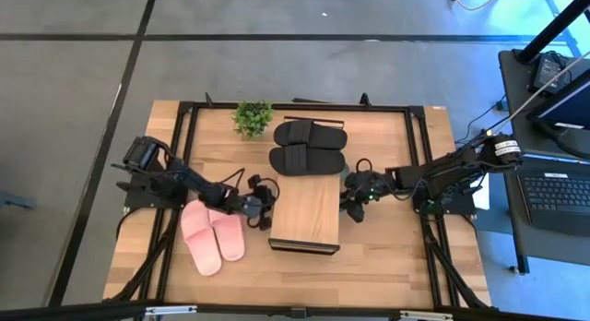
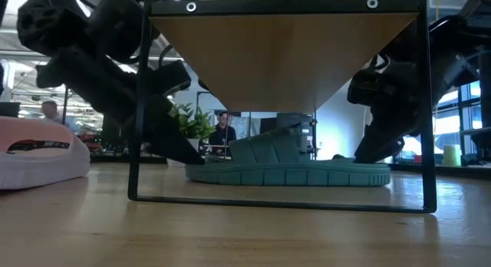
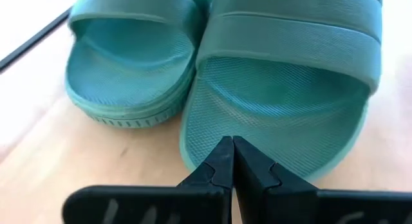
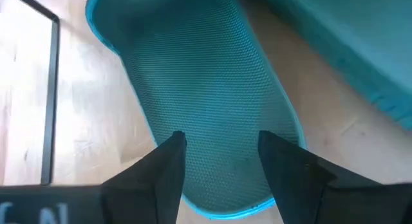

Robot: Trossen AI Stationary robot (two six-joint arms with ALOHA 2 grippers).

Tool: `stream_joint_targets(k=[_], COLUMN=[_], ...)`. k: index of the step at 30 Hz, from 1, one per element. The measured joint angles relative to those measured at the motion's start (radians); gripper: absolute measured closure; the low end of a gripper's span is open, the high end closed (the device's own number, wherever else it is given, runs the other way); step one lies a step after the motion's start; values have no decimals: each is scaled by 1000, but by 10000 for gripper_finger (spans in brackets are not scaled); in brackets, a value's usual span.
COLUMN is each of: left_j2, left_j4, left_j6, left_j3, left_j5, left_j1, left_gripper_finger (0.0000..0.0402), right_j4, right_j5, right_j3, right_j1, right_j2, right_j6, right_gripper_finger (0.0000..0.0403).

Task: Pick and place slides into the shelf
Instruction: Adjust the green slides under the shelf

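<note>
The shelf (image 1: 304, 215) stands mid-table and hides the dark green slides in the high view. They lie on the table under its plank, as the low view (image 2: 291, 166) shows. My left gripper (image 3: 232, 147) is shut at the shelf's left side, its tips at the toe rim of one green slide (image 3: 283, 102), with the other green slide (image 3: 129, 63) beside it. My right gripper (image 4: 222, 150) is open at the shelf's right side, its fingers over the end of a green slide (image 4: 206, 89). The pink slides (image 1: 212, 236) lie to the left. The black slides (image 1: 309, 146) lie on the far end of the shelf. My left gripper's shut fingertips meet the toe rim of one green slide, coming slanting down from the table's left. The slide lies flat on the table. My right gripper's open fingers (image 4: 168, 156) stand over the slide's rounded end (image 4: 222, 185); I cannot tell whether they touch it.
A small potted plant (image 1: 253, 116) stands at the far edge, left of the black slides. The shelf's dark frame legs (image 2: 138, 106) stand close beside both grippers. A dark frame runs around the table's edges (image 1: 184, 109).
</note>
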Motion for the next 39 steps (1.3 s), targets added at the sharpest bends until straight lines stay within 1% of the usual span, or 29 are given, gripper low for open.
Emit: stream_joint_targets(k=[17, 22, 28, 33, 39], left_j2=[0, 0, 0, -48, -141], left_j4=[-1, 0, 4, -13, -153], left_j6=[2, 2, 2, 2, -2], left_j3=[-1, -1, -2, -3, -3], left_j5=[1, 6, 6, 9, -2], left_j1=[137, 160, 153, 117, 106], left_gripper_finger=[398, 398, 398, 398, 398], right_j4=[-4, 2, 25, 7, -118], right_j5=[11, 10, 12, -57, -63], right_j3=[-2, -2, 16, 47, 56], right_j1=[-162, -179, -180, -180, -180], right_j2=[1, 1, -1, -47, -103], right_j6=[-81, -81, -78, -78, -79], right_gripper_finger=[204, 204, 204, 204, 204])
